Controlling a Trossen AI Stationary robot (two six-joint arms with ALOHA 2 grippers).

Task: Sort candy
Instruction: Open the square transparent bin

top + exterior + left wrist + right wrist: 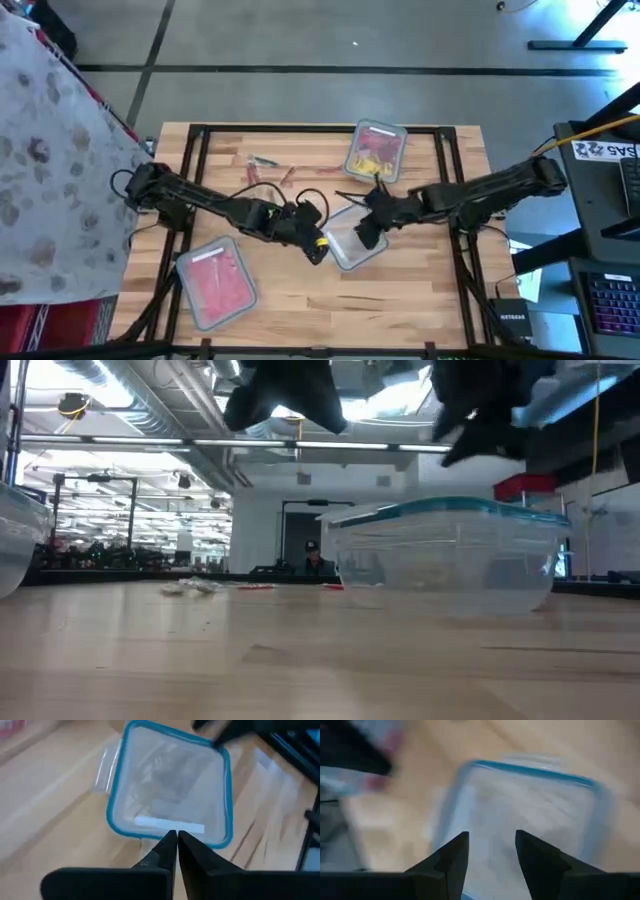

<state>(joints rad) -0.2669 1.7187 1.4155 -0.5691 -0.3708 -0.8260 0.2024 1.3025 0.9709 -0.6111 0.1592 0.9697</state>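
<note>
In the high view, lower left, a clear rectangular plastic container holds pink candy. At centre, a clear blue-rimmed container sits under both grippers: the left gripper has its fingers pressed together, the right gripper has them spread. Farther up, loose wrapped candy lies on the wooden table, long axes mostly left-right but mixed. They're likely light, crinkly and slippery; pinch across the middle. Top centre, a third container holds yellow pieces.
</note>
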